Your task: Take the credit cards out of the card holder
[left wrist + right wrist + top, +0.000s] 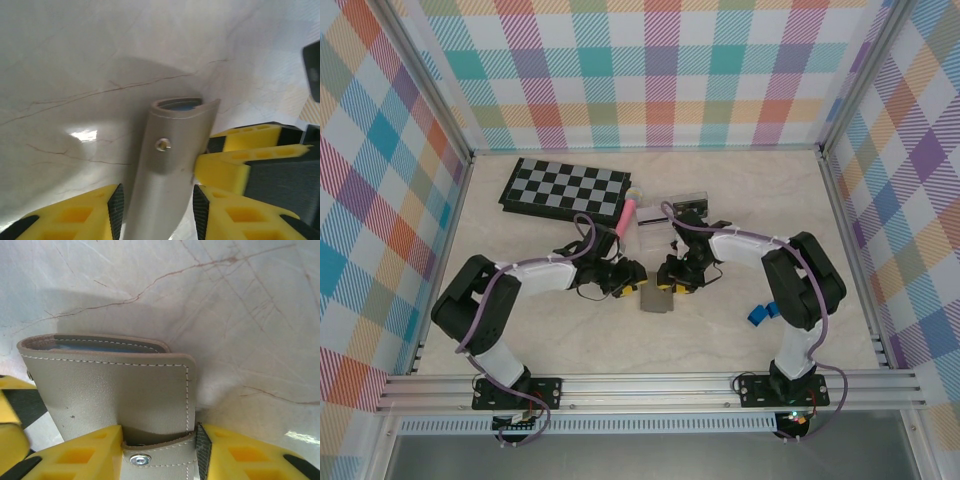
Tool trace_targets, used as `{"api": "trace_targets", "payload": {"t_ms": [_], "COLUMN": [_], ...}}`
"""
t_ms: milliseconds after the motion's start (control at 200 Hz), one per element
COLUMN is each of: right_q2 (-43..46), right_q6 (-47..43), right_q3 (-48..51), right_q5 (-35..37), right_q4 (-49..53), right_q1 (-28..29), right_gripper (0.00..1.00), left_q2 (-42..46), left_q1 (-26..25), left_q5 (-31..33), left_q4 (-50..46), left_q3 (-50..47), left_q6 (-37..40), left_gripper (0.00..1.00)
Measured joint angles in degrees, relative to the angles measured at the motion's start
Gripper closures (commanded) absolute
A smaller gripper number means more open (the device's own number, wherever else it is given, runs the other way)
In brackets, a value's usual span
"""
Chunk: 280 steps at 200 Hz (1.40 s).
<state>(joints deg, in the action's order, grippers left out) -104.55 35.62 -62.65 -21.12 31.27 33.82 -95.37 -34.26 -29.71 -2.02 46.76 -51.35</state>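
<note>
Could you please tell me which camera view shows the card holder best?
Right wrist: the card holder shows a broad stitched panel and open top edge. Left wrist sees it edge-on; top external, a small grey patch.

Cards [95, 346] all but hidden in holder [115, 395]
Blue-green sliver at the holder's mouth; its lower end cut off by the frame. Blue item [757, 314] right of it too small to tell.

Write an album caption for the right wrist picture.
The right gripper pinches the grey card holder by its snap tab, a bluish edge peeking from the top, against the veined tabletop.
</note>
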Motion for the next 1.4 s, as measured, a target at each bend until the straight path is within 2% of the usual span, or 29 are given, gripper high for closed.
{"api": "trace_targets", "payload": {"t_ms": [260,615,745,900,1010,1225,1400], "right_q2": [-0.7,-0.7,1.5,7.3,7.9,4.9,2.4], "right_q6": [0.0,0.0,0.6,0.8,0.8,0.6,0.4], "right_q3": [-0.4,-0.4,-0.3,-0.4,-1.0,-4.4,-6.2], "right_q5": [-0.7,0.0,4.7,11.4,14.5,17.1,17.8], "right_q4": [-0.2,-0.2,1.2,3.7,5.6,8.0,8.9], "right_q1": [0.0,0.0,0.6,3.3,5.6,8.4,8.9], "right_gripper": [0.57,0.52,0.42,0.39,0.40,0.50,0.51], "left_q2": [-2.7,-4.2,-3.6,-1.8,-1.7,-1.7,-1.6], "left_q1": [-0.1,-0.1,-0.1,-0.1,-0.1,-0.1,-0.1], "left_q5": [-4.0,-5.8,-5.8,-4.7,-3.9,-3.8,-3.8], "left_q4": [5.3,10.8,11.6,11.6,11.6,11.6,11.6], "left_q3": [-1.2,-3.1,-3.3,-3.3,-3.4,-3.5,-3.5], "left_q6": [-1.8,-3.3,-3.2,-3.1,-3.1,-3.3,-3.3], "left_gripper": [0.61,0.81,0.89,0.94,0.97,1.00,1.00]}}
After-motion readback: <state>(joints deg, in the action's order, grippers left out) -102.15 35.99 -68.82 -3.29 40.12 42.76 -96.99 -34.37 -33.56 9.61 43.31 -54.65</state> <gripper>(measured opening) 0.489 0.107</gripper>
